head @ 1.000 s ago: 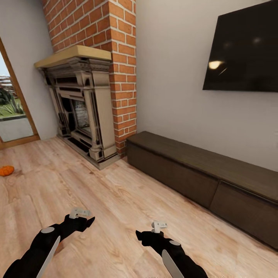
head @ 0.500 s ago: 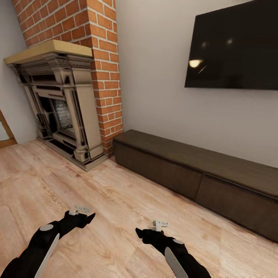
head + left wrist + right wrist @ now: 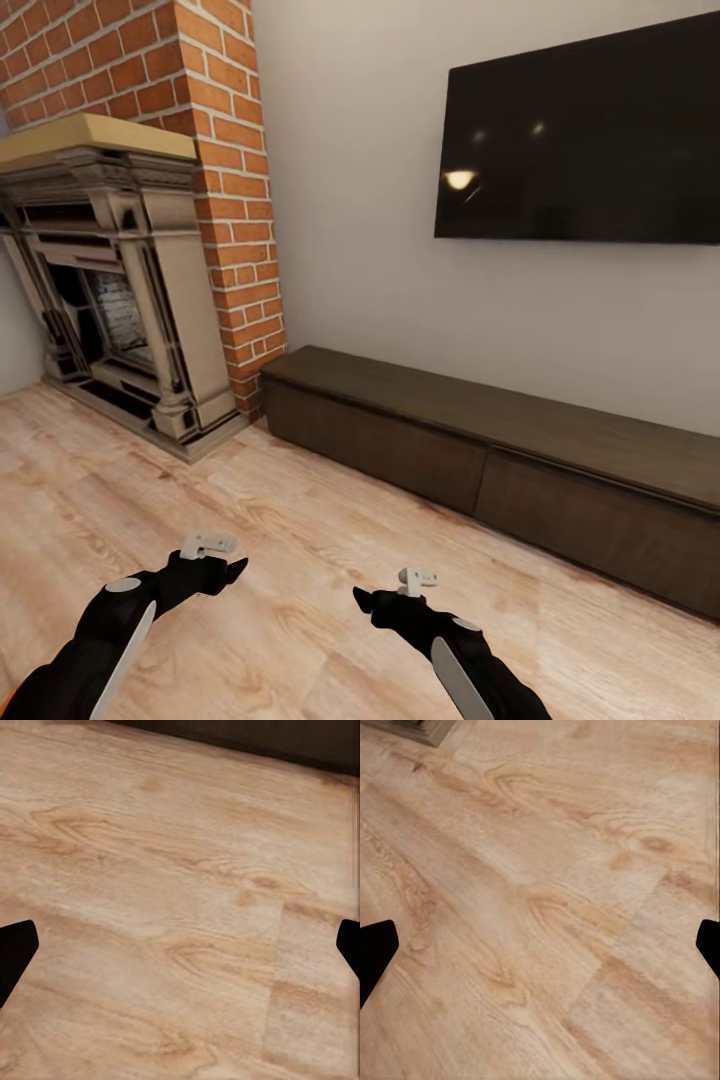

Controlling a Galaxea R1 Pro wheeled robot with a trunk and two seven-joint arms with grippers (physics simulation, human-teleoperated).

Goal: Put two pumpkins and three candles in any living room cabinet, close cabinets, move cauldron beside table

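The cabinet (image 3: 400, 450) is a long, low, dark brown unit against the wall under the television, and its flat fronts are closed. My left gripper (image 3: 232, 572) hangs low over the wood floor, well short of the cabinet, open with nothing in it. In the left wrist view its fingertips (image 3: 15, 952) stand wide apart over bare planks. My right gripper (image 3: 360, 600) is beside it, also open and empty, and its fingertips (image 3: 375, 949) frame only floor. The pumpkins, candles, cauldron and table are out of view.
An ornate fireplace surround (image 3: 120, 300) stands at the left against a brick chimney (image 3: 230, 180). A dark television (image 3: 580, 140) hangs on the pale wall above the cabinet. Light wood floor (image 3: 300, 520) lies between me and the cabinet.
The view has swung to the right, so the fireplace and cabinet sit further left in the picture. The orange pumpkin on the floor at the left edge has left the view. Both arms hold the same pose.
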